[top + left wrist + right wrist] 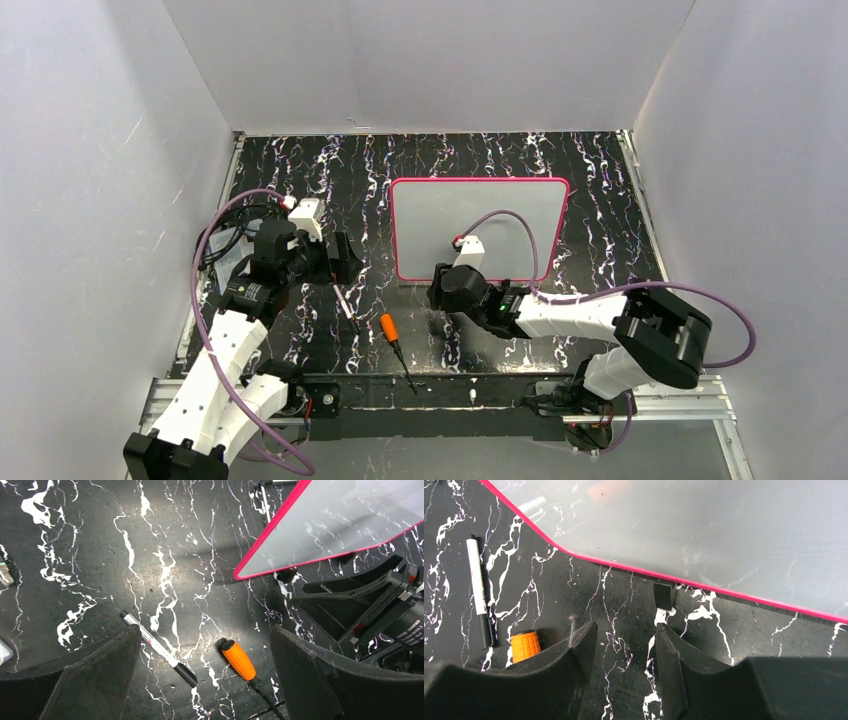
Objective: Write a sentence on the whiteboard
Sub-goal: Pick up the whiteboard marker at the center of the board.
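**Board blank, marker not picked up**

The whiteboard (430, 215) lies flat on the bench (300, 170), a little right of its middle and nearer the far edge. Its grey face shows no writing in any view, so the sentence has not been started, as far as can be seen.

The marker (157, 647) lies on the bench left of the board's near-left corner, toward the near edge. Its black cap appears to be on. An orange-handled screwdriver (239, 659) lies just beside it.

The left gripper (205, 635) hangs above these 2 things with its fingers wide apart and holding nothing. The right gripper (624, 635) sits low at the board's near edge, close to a small black foot (663, 595). Its fingers are partly apart with only bare bench between them.

Left to do, I judge: pick up the marker, uncap it, and write all the words
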Robot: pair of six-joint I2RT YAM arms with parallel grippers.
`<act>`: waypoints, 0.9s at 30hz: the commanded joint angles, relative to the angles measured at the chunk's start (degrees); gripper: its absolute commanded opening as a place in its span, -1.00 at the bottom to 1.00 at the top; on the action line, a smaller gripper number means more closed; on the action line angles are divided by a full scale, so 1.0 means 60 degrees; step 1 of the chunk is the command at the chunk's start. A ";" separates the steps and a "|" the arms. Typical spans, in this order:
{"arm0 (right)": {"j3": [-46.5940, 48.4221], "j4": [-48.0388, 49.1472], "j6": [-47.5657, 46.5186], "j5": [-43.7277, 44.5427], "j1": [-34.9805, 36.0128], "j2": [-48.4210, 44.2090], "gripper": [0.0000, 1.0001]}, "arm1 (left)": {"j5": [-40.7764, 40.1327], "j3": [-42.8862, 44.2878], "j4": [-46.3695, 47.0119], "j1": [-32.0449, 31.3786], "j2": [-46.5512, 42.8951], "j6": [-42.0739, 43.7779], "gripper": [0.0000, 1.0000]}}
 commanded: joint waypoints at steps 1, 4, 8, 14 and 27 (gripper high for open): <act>-0.0229 -0.0309 0.0142 0.0097 0.0064 -0.0616 0.12 | 0.0649 -0.0049 -0.0427 -0.0031 -0.0103 -0.0257 0.99; -0.0270 -0.0523 0.0010 0.0146 0.0145 -0.0893 0.16 | 0.0117 -0.0162 -0.0880 -0.0028 -0.0048 -0.0655 0.99; -0.0308 -0.0770 -0.0068 0.0316 0.0317 -0.1304 0.18 | -0.0995 -0.0367 -0.1719 -0.0032 0.0434 -0.1939 1.00; -0.0306 -0.0974 -0.0275 0.0447 0.0569 -0.1940 0.18 | -0.1271 -0.1563 -0.0893 -0.0025 0.0669 -0.3786 0.78; -0.1165 -0.1444 -0.0456 0.0470 0.0641 -0.3969 0.20 | -0.1539 -0.1574 -0.0131 -0.0058 0.3095 -0.3523 -0.24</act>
